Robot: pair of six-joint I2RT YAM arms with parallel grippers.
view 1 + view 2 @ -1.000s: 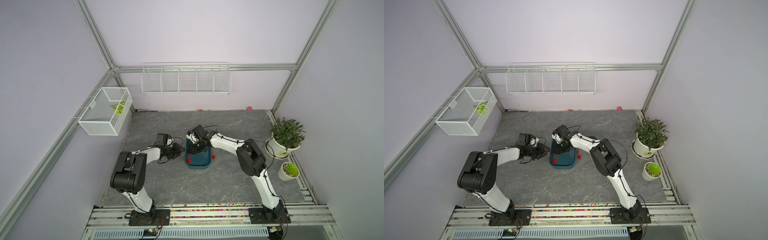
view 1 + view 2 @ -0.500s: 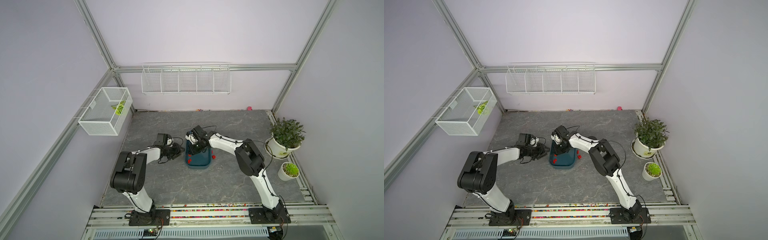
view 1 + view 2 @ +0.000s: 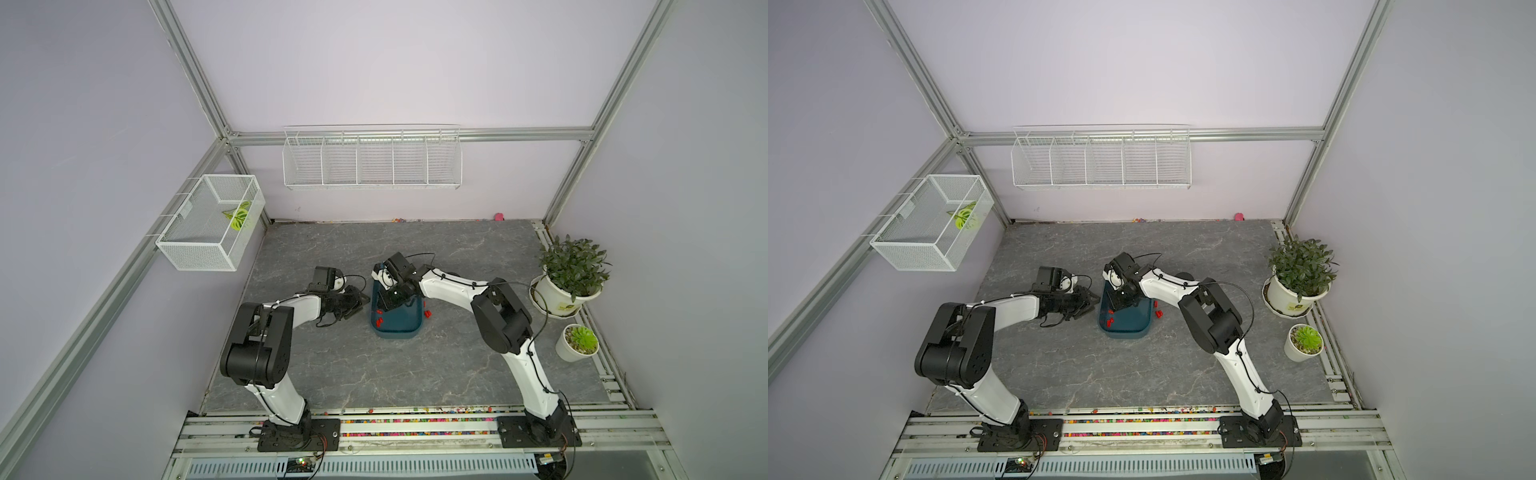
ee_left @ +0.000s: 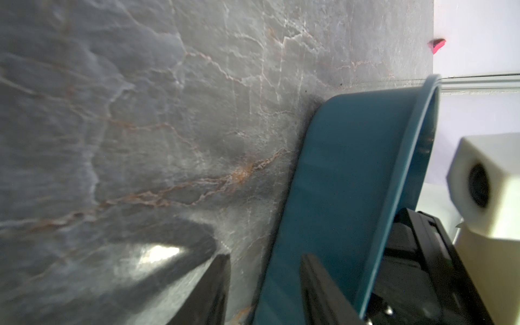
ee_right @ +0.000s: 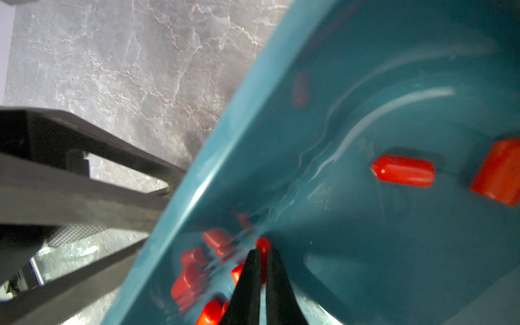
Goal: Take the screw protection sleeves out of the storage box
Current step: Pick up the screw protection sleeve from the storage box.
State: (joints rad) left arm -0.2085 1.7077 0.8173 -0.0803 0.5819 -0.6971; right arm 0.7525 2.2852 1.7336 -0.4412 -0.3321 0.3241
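Lilac walls and an aluminium frame close in the grey marbled worktop [image 3: 374,374] we've got here; white wire baskets [image 3: 372,160] hang on the back and side walls, and two potted plants [image 3: 571,266] stand along the right edge; a strip of coloured beads [image 3: 415,422] runs along the front rail. Roughly mid-worktop sits the storage box [image 3: 401,326], dark teal with low walls, resting on the stone between the two arms.

So, the right tool [image 5: 263,253] is down inside the box; in the right wrist view we see its two black fingers [image 5: 247,284] nearly together with a red sleeve [image 5: 263,243] nipped between the tips, so we're calling that a grip on it. More screw protection sleeves [image 5: 402,171] lie loose on the box floor; a little bunch sits against the wall right by the fingers, two more lie further out. In both top views a few red ones show inside the box, and a couple of strays [image 3: 426,323] lie on the worktop just beside its right wall.

Our left tool [image 3: 360,304] sits low outside the box at its left wall; jaws partway apart, nothing between them. In the left wrist view one finger [image 4: 318,287] overlaps the teal outer wall; we can't tell whether it actually touches.
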